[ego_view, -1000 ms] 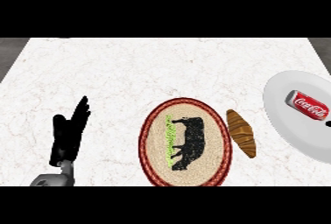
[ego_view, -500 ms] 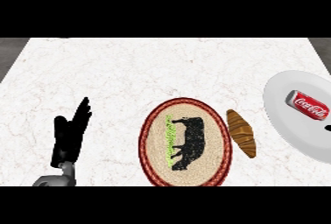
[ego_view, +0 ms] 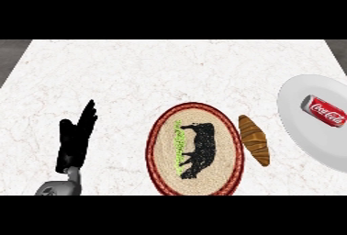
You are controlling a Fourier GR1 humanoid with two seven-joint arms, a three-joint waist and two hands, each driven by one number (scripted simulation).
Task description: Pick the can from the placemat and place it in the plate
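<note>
Lying on its side, red can [ego_view: 327, 111] rests inside white plate [ego_view: 301, 131], task apparently complete. Placemat [ego_view: 196, 148] bare; croissant [ego_view: 254, 139] beside it. Left hand [ego_view: 76, 137] resting, fingers straight, holding nothing.

Bench [ego_view: 169, 69]: white marbled top, fills nearly the whole view; dark strips at upper corners.
Placemat [ego_view: 196, 148]: oval, woven tan with red rim, black animal figure and green streak; lies flat near the lower middle.
Croissant [ego_view: 254, 140]: brown, elongated, just right of placemat, between it and plate.
Plate [ego_view: 305, 124]: white, at right edge, partly cut off by the view; bears a red can [ego_view: 325, 110] lying on its side.
</note>
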